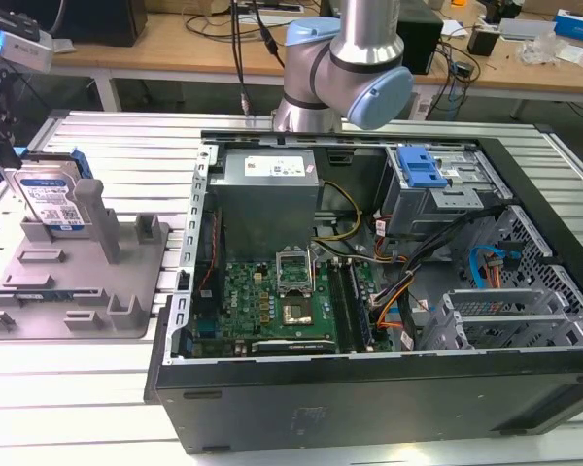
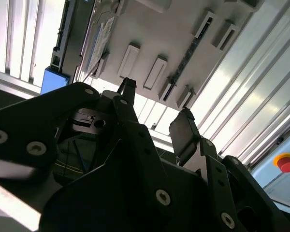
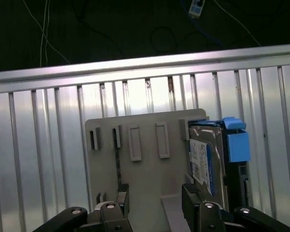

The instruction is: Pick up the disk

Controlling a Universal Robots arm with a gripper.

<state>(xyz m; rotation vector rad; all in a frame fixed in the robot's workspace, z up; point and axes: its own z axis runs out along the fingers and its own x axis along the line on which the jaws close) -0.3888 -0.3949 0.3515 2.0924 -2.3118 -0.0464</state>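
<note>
Over the grey fixture (image 3: 145,145) we see our gripper (image 3: 155,205) hanging open with nothing between its jaws; the disk (image 3: 209,159) stands on edge at the fixture's end, ungripped.

"DELL" can be read on the green motherboard. The disk (image 1: 44,194) carries a white-and-blue printed label (image 3: 201,163), and the power supply (image 1: 267,199) in the computer case has a white sticker (image 1: 275,167); the print on both seems too fine to make out.
</note>
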